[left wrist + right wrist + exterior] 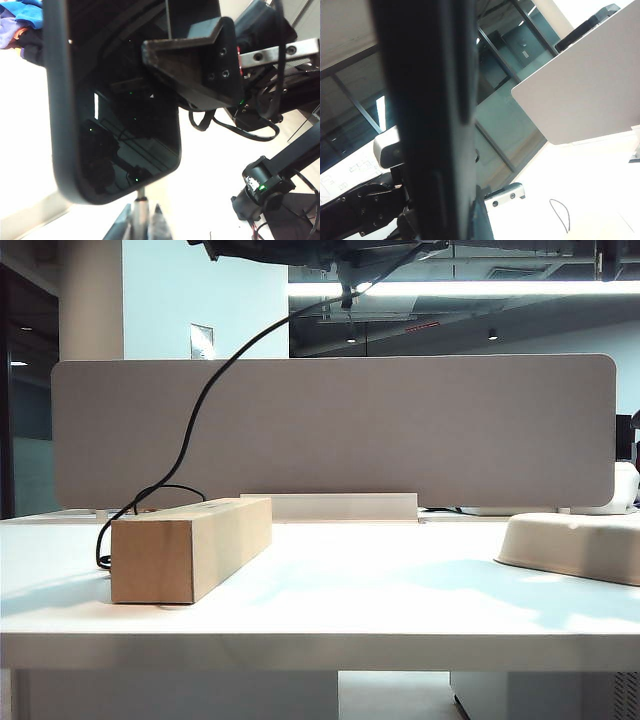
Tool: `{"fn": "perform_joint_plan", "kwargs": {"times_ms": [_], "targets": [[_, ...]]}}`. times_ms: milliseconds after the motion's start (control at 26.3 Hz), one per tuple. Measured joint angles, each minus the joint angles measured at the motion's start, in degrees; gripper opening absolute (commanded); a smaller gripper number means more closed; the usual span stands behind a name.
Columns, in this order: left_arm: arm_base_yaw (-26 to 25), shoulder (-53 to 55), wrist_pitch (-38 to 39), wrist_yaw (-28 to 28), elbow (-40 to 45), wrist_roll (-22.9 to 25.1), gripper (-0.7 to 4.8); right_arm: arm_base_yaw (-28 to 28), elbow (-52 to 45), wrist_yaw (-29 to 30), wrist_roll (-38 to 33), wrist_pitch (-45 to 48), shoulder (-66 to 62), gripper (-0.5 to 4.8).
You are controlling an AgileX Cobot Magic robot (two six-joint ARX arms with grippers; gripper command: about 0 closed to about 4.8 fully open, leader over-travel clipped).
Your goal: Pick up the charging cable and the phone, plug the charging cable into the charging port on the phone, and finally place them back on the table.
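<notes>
Phone (pixel 115 100): up in the air, well clear of the table (pixel 350 590), pinched across its faces by the left gripper (pixel 175 60). Clamped tight, one black finger (pixel 195 65) lying over the glass, the other presumably behind. Gripped high on the body, probably to leave the lower short edge sticking out free for the plug.

Right gripper (pixel 141 227): sitting just below that edge, closed down on the silvery plug tip (pixel 141 205) of the charging cable (pixel 200 410), fingers either side. Held right near the tip, most likely to stop the floppy cord steering the plug off line. Plug lined up roughly along the phone's long axis, so pointed straight at the charging port. Touching the edge or already seated? Can't tell from the left wrist view, too blurry down there, and can't make out the port itself either.

Right wrist view not much help: the phone (pixel 430 125) edge-on, a dark band down the frame, with the room and table around it.

From the exterior view: both arms up at the very top, rest of the cable drooping in a long arc down behind the cardboard box (pixel 190 545). Plenty of slack, so no tug on the plug. Beige tray (pixel 570 545) off to the right, nothing to do with any of this. Left to do, judging from this: confirm full seating, then lower both together onto the table.
</notes>
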State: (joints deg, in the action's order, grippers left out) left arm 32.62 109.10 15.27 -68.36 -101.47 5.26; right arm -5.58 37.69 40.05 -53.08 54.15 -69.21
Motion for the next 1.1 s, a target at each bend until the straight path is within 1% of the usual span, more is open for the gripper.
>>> {"fn": "perform_joint_plan", "kwargs": {"times_ms": [457, 533, 685, 761, 875, 1104], "targets": [[0.1, 0.0, 0.4, 0.0, 0.2, -0.1, -0.06, -0.7, 0.0, -0.5, 0.9, 0.4, -0.3, -0.07], [0.0, 0.0, 0.4, -0.1, 0.2, -1.0, -0.06, -0.7, 0.0, -0.4, 0.9, 0.4, -0.4, -0.07], [-0.3, 0.0, 0.1, -0.7, 0.2, -1.4, -0.06, -0.7, 0.0, 0.1, 1.0, 0.4, -0.4, -0.07], [-0.4, 0.0, -0.3, -0.9, 0.2, -2.4, -0.06, -0.7, 0.1, 0.1, 1.0, 0.4, -0.4, -0.07], [-0.7, 0.1, -3.0, -2.0, 0.3, -4.6, -0.06, -0.6, 0.3, 0.3, 1.1, 0.9, -0.3, -0.07], [-0.8, 0.1, -4.2, -2.4, 0.2, -5.1, -0.06, -0.6, 0.2, 0.5, 1.2, 1.9, -0.4, -0.07]]}}
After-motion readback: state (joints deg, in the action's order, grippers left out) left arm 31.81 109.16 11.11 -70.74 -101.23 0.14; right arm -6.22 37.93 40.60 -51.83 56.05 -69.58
